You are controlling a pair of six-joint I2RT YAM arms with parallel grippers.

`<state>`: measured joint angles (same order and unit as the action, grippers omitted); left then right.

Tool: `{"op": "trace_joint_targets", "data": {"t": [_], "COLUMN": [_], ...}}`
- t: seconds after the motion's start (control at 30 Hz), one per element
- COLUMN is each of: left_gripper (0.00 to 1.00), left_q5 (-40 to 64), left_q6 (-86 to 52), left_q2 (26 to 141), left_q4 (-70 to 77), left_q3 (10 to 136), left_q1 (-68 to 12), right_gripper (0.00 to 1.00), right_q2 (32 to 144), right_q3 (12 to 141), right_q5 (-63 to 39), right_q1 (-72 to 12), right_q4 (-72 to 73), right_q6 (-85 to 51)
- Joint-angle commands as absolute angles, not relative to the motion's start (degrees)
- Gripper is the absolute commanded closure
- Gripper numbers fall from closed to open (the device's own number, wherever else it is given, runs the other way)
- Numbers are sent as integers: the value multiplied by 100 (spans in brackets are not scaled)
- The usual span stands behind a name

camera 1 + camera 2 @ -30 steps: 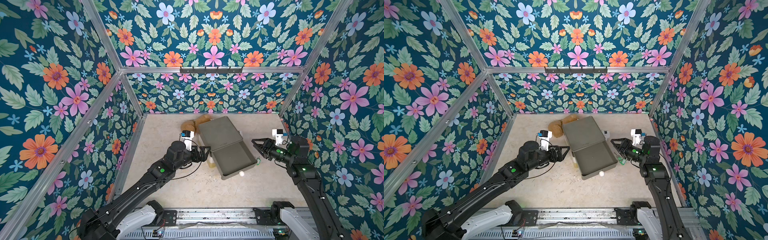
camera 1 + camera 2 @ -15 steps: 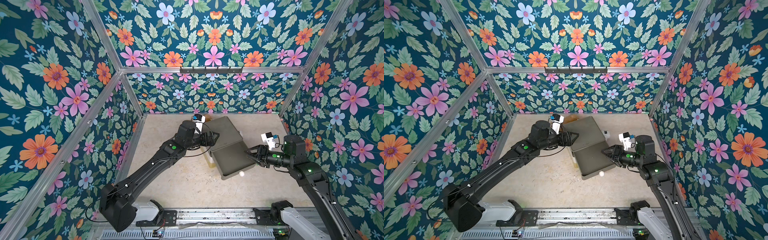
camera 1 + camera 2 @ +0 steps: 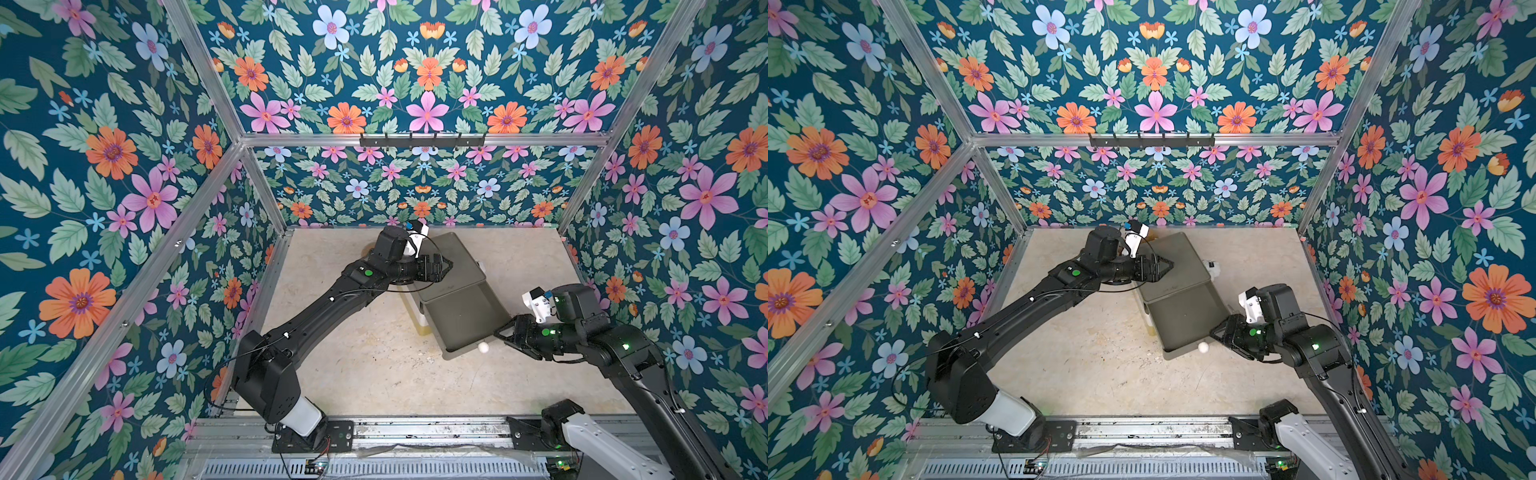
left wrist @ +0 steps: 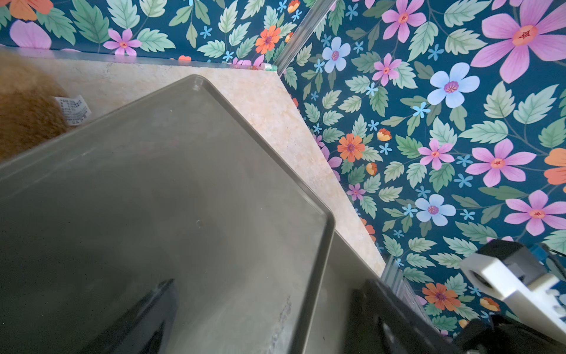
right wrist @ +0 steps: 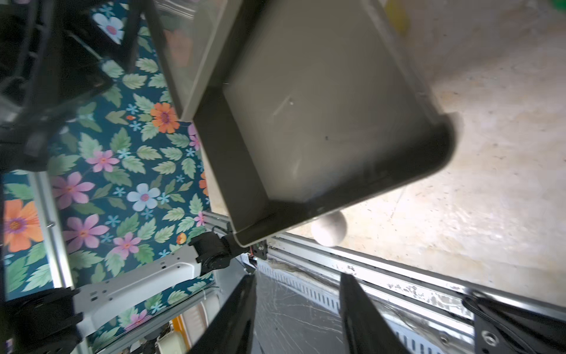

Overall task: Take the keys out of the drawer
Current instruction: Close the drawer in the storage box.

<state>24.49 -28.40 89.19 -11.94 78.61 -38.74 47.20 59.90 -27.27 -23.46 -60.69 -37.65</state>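
Observation:
An olive-grey cabinet (image 3: 451, 259) stands on the table with its drawer (image 3: 465, 320) pulled out toward the front. The drawer's white knob (image 3: 483, 347) faces the front rail. The keys are out of view; the drawer floor (image 5: 321, 122) that shows is bare. My left gripper (image 3: 446, 266) hovers over the cabinet top (image 4: 153, 184), and in the left wrist view it (image 4: 266, 285) is open across the top's edge. My right gripper (image 3: 500, 332) sits just right of the drawer's front corner, and in the right wrist view it (image 5: 297, 277) is open with nothing between its fingers.
A brown plush toy (image 4: 21, 116) lies behind the cabinet. A small white object (image 3: 1212, 266) rests against the cabinet's right side, and a yellowish thing (image 3: 417, 316) against its left. Flowered walls close in three sides; a metal rail (image 3: 415, 432) runs along the front.
My left arm swung from the cabinet's left side up over its top. My right gripper moved from the drawer's right side toward the front corner by the knob.

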Motion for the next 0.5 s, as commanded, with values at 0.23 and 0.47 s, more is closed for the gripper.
{"op": "trace_joint_targets", "data": {"t": [0.23, 0.47], "left_gripper": [0, 1], "left_q5": [2626, 2645], "left_q6": [-2804, -2812], "left_q2": [9145, 9158], "left_q4": [-1149, -1135], "left_q3": [7912, 7797], "left_q1": [-3867, -3867], "right_gripper": [63, 64], "right_q2": [4685, 4702], "right_q3": [5455, 4989], "right_q5": [-2132, -2105], "right_q1": [-2356, -2358], "right_q4": [-6163, -5345], "right_q6": [-3640, -3999]}}
